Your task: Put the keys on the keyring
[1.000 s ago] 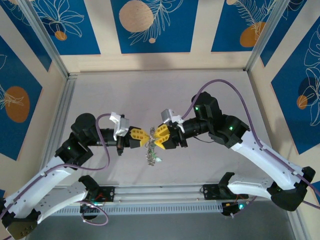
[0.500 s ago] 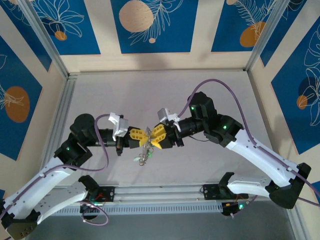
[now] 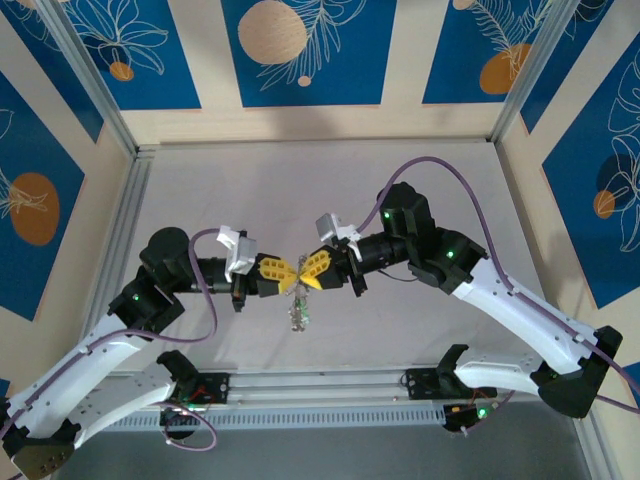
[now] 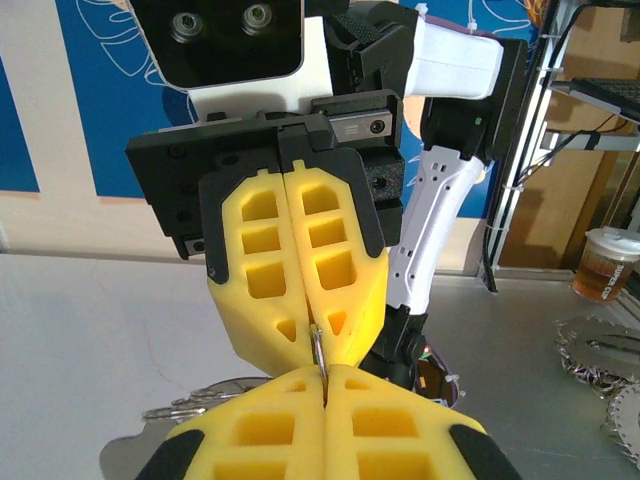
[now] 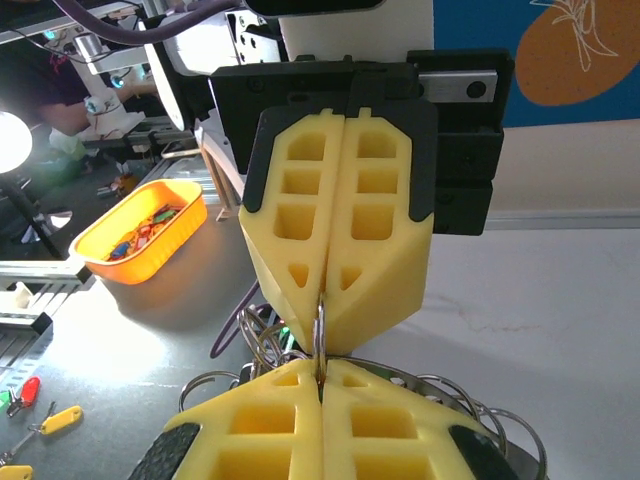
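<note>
My left gripper (image 3: 289,277) and right gripper (image 3: 306,277) meet tip to tip above the middle of the table. Both are shut on the thin silvery keyring (image 4: 318,350), which stands edge-on between the two pairs of yellow fingers. In the left wrist view my left gripper (image 4: 326,378) faces the right gripper (image 4: 315,330). In the right wrist view the keyring (image 5: 319,335) runs from my right gripper (image 5: 320,372) up into the left gripper (image 5: 322,300). A bunch of small silvery keys (image 3: 299,316) hangs below the fingertips. Wire loops of that bunch (image 5: 255,340) show behind my right fingers.
Aluminium rails (image 3: 300,385) run along the near edge between the arm bases. A purple cable (image 3: 450,175) arcs over the right arm. Off the table stand an orange tray (image 5: 140,225) and a plastic cup (image 4: 607,262).
The right gripper has shifted left and closer to the left gripper. The hanging bunch swung out to the left and now hangs straight down again.
</note>
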Controlling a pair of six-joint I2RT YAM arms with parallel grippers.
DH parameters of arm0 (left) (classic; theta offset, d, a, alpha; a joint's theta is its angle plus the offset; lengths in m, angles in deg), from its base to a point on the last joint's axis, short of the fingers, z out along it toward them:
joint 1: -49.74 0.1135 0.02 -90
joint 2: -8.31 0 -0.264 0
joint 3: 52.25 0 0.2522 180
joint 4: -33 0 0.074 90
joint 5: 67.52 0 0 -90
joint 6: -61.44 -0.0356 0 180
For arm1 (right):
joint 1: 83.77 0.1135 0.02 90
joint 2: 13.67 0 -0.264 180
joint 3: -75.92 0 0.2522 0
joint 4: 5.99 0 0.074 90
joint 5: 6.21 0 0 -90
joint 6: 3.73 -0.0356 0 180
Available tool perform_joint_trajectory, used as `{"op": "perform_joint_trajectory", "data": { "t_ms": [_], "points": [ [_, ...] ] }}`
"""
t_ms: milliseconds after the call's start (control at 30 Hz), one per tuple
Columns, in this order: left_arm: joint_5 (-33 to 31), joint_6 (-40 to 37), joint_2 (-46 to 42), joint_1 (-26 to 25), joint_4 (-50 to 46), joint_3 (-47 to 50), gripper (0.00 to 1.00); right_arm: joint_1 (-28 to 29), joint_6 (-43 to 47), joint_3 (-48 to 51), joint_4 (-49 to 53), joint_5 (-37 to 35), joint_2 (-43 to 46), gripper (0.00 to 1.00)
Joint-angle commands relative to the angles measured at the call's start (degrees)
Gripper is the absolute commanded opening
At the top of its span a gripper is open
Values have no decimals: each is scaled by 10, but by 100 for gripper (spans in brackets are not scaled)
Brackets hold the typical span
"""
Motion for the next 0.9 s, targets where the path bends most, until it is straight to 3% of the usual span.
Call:
{"op": "perform_joint_trajectory", "data": {
  "t_ms": [0,67,167,233,567,867],
  "points": [
    [-7,-18,3,-3,-17,-25,0,9,20,-21,36,-50,4,0],
    [-29,-40,5,-3,-65,-40,3,17,38,-43,80,-101,2,0],
    [-66,-72,4,-3,-143,-68,17,27,65,-75,141,-155,-3,0],
    [-87,-87,2,-3,-175,-83,22,36,79,-95,175,-180,-10,0],
    [-66,-97,21,-4,-184,-103,26,71,119,-177,271,-213,-62,0],
    [-46,-100,46,-5,-192,-115,28,75,125,-207,286,-213,-86,0]
  ]
}}
